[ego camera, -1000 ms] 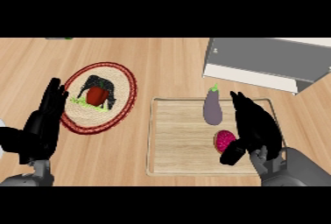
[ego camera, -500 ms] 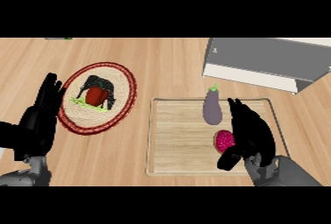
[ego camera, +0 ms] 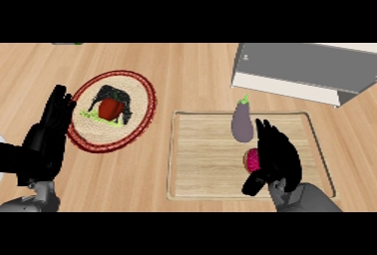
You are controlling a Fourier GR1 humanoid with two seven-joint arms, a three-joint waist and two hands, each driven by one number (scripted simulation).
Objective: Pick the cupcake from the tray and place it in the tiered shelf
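Note:
The cupcake (ego camera: pixel 253 159), magenta-topped, sits on the wooden tray (ego camera: pixel 206 154) right of its middle, mostly hidden by my right hand (ego camera: pixel 277 158). That hand lies over the cupcake's right side with fingers straight and pointing away, thumb low beside it; it is open. A purple eggplant (ego camera: pixel 242 122) lies on the tray just beyond the fingertips. The grey tiered shelf (ego camera: pixel 309 69) stands at the far right, behind the tray. My left hand (ego camera: pixel 46 139) rests open at the left edge, fingers up.
A round woven mat with a red rim (ego camera: pixel 143 99) lies left of the tray, carrying a red pepper (ego camera: pixel 110 107) on a dark and green printed picture. Bare wooden counter (ego camera: pixel 184 69) stretches between mat, tray and shelf.
My right hand has slid left and toward me, closing in on the cupcake and covering more of it. The left hand has drifted slightly left.

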